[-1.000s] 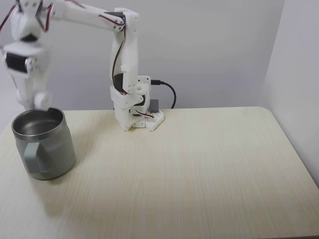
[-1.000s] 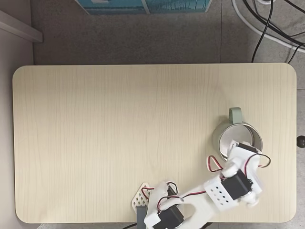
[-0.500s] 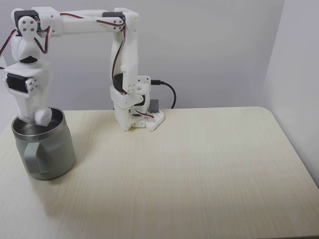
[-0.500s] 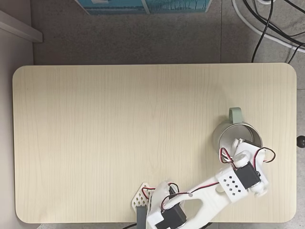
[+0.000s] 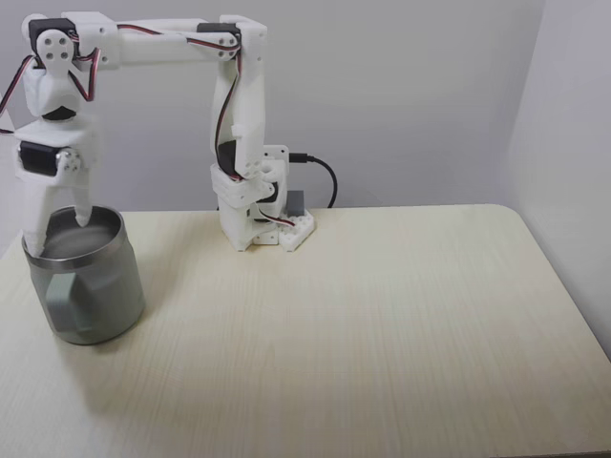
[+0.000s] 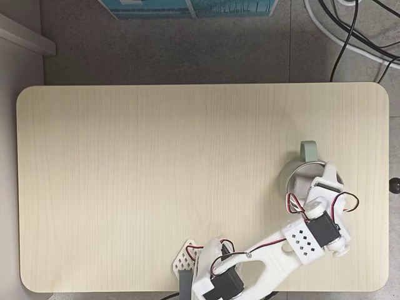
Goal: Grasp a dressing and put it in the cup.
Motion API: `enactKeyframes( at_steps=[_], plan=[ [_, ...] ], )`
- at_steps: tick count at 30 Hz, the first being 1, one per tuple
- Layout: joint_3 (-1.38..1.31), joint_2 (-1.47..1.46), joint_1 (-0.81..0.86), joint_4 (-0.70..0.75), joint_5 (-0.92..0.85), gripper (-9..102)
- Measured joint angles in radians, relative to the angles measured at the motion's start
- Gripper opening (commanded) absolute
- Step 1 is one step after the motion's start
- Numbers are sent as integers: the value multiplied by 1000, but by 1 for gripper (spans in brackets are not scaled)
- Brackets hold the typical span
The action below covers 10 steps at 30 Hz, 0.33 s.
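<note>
Side-on fixed view, far left: the cup [image 5: 84, 281] stands upright near the left edge of the tabletop [image 5: 363, 315]. Grey-green body, shiny rim, handle facing the camera. Directly above it the tool [image 5: 59, 227] points straight down, its white fingertips [image 5: 82, 218] dipping just inside the rim at the back-left of the mouth. The fingers look spread apart in a narrow V, with nothing visible between them.

The dressing: can be seen in the top-down view, as a pale roll inside the cup's mouth. It is not on the bare tabletop and not in the tool, so my judgement is that it lies inside the cup, hidden by the wall in the side-on view. If so, the placing step looks done or nearly so.

Centre of the side-on view: the arm's base [image 5: 258, 215] sits at the back edge of the tabletop, with a black cable [image 5: 325, 176] running off to its right. The upper link runs level from there out to the left, toward the cup. To the right, the tabletop is plain pale wood.

Top-down fixed view: the cup [image 6: 294, 172] is at the right side, handle pointing away from the arm, and the tool [image 6: 322, 187] covers much of its mouth. The fingers' spread is hard to read from this angle.

Handling, judged from the task: a small gauze-type roll should be very light, soft and squashable, not slippery. Best pinched across its round middle with gentle pressure. The steel cup is rigid and steady, though a knock on the rim could shift it.
</note>
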Motion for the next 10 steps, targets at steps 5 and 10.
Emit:
enactKeyframes(
  at_steps=[5, 10],
  plan=[
    [-11, 0, -32, 6, 14, 32],
    [-11, 0, -32, 5, 20, 32]
  ],
)
